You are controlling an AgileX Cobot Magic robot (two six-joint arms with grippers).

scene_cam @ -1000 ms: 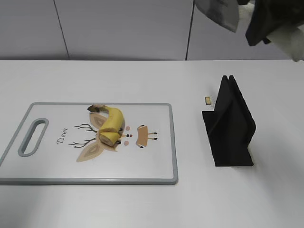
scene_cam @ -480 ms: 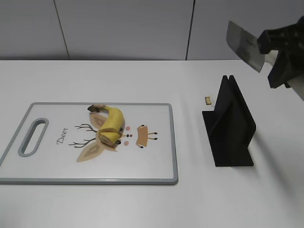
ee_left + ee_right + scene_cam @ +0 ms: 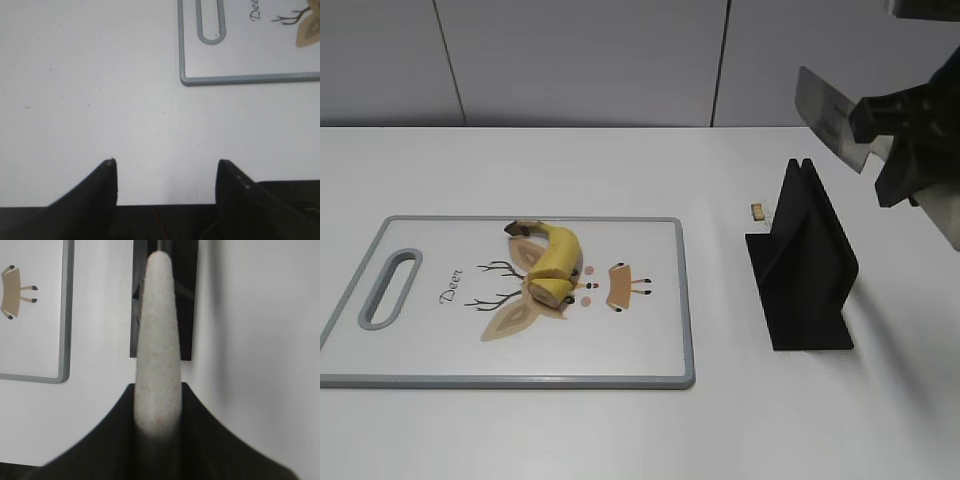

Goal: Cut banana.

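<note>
While the right claw (image 3: pixel 900 150) grips a knife (image 3: pixel 832 118) above the black knife stand (image 3: pixel 805 262), the banana (image 3: pixel 552 265) lies well apart to its left on the cutting board (image 3: pixel 650 350).

Its jaws are closed on the pale handle (image 3: pixel 158 340), the blade raised over the white desk (image 3: pixel 620 170). The left claw (image 3: pixel 164 182) hangs spread and holding nothing beside the board's handle end (image 3: pixel 210 25), the banana outside its view.

One readable text only — "Deer", dark cursive script printed on the white cutting board (image 3: pixel 640 300), next to its handle slot toward the table's left edge. Left wrist view catches just the start, "Dee", cut off at the frame edge — nothing else legible.
</note>
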